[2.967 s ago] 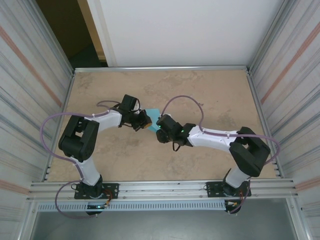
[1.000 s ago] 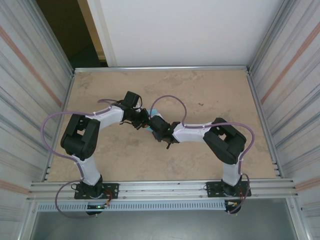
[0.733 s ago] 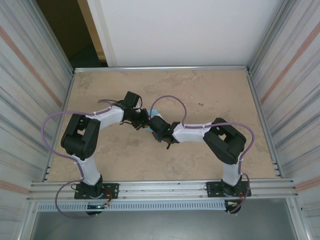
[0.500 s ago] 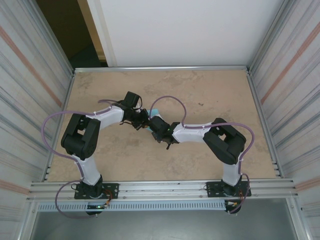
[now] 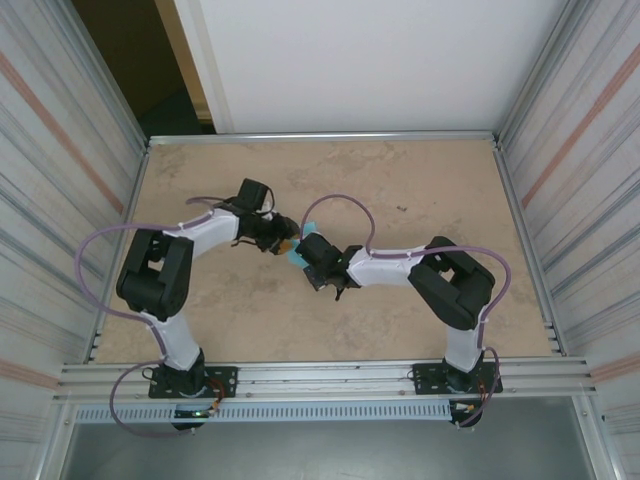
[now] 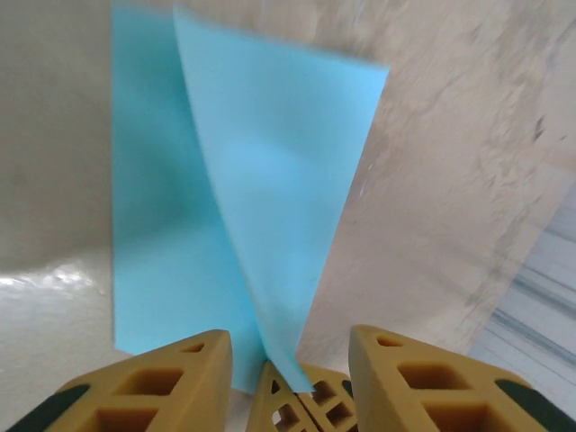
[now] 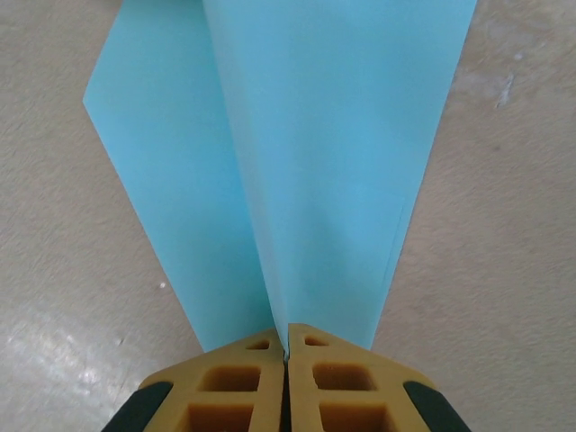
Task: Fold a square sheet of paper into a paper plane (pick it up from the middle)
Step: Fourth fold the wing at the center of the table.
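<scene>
Near the middle of the desk (image 5: 430,190) the two arms meet tip to tip, with the paper plane (image 5: 296,258) between them. The blue sheet already has a narrow, pointed shape with a centre crease and two wings (image 7: 315,153), so the folding looks largely done. What seems left is tidying the wings and setting the plane down.

The right fingers (image 7: 243,382) are clenched flat together on the tail end of the crease, and the plane fans out ahead of them. The left fingers (image 6: 171,382) stand apart on either side of that same tail, grasping nothing. One wing (image 6: 270,180) rises between them. Whether the paper touches the desk I cannot tell.

The right arm (image 5: 390,265) is bent sharply at the elbow, its forearm stretched leftward and low. The left arm (image 5: 200,232) reaches right from a raised elbow, wrist angled down toward the paper.
</scene>
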Robot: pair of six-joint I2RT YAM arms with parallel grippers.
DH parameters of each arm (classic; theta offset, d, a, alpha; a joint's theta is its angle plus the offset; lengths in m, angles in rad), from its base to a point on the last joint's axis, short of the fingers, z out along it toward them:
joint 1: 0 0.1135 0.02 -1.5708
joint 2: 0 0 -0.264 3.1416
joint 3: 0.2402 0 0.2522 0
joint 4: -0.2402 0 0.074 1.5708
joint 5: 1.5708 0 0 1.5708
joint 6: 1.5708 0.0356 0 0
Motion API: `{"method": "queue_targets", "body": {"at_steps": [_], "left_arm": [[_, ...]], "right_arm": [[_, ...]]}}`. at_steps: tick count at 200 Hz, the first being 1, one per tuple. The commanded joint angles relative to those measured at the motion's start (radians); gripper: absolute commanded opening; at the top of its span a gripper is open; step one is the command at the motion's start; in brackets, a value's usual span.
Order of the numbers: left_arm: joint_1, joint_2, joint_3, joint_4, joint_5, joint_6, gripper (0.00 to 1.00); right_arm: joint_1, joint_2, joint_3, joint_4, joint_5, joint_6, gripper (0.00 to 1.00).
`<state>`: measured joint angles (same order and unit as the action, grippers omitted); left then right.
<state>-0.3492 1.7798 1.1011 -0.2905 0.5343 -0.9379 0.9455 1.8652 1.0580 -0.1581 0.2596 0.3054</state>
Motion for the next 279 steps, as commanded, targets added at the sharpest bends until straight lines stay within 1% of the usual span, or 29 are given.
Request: {"method": "queue_targets", "body": {"at_steps": [1,28,59,91,116,141,160,190,229,279], "left_arm": [[0.054,-0.093,-0.013,0.004,0.017,0.031,0.45],[0.092,-0.153,-0.072,0.057,0.030,0.037,0.49],[0.093,-0.204,-0.168,0.182,0.072,0.028,0.50],[0.074,-0.224,-0.266,0.319,0.124,0.014,0.50],[0.035,-0.204,-0.306,0.398,0.162,0.014,0.51],[-0.007,-0.166,-0.325,0.455,0.177,0.014,0.51],[-0.021,-0.138,-0.345,0.506,0.184,-0.003,0.50],[-0.034,-0.102,-0.366,0.570,0.202,-0.022,0.46],[-0.061,-0.058,-0.346,0.574,0.211,-0.008,0.43],[-0.083,-0.008,-0.292,0.539,0.218,0.020,0.42]], "right_arm": [[-0.029,-0.055,-0.033,0.010,-0.103,0.026,0.08],[-0.069,-0.086,-0.058,0.036,-0.225,0.052,0.07],[-0.118,-0.107,-0.095,0.084,-0.369,0.088,0.06],[-0.175,-0.114,-0.135,0.139,-0.492,0.131,0.06],[-0.207,-0.113,-0.157,0.175,-0.574,0.158,0.06],[-0.227,-0.108,-0.172,0.197,-0.615,0.180,0.06],[-0.243,-0.109,-0.190,0.226,-0.641,0.196,0.06],[-0.275,-0.110,-0.225,0.287,-0.701,0.236,0.06],[-0.317,-0.100,-0.272,0.379,-0.788,0.293,0.06],[-0.347,-0.083,-0.306,0.440,-0.845,0.336,0.06]]}}
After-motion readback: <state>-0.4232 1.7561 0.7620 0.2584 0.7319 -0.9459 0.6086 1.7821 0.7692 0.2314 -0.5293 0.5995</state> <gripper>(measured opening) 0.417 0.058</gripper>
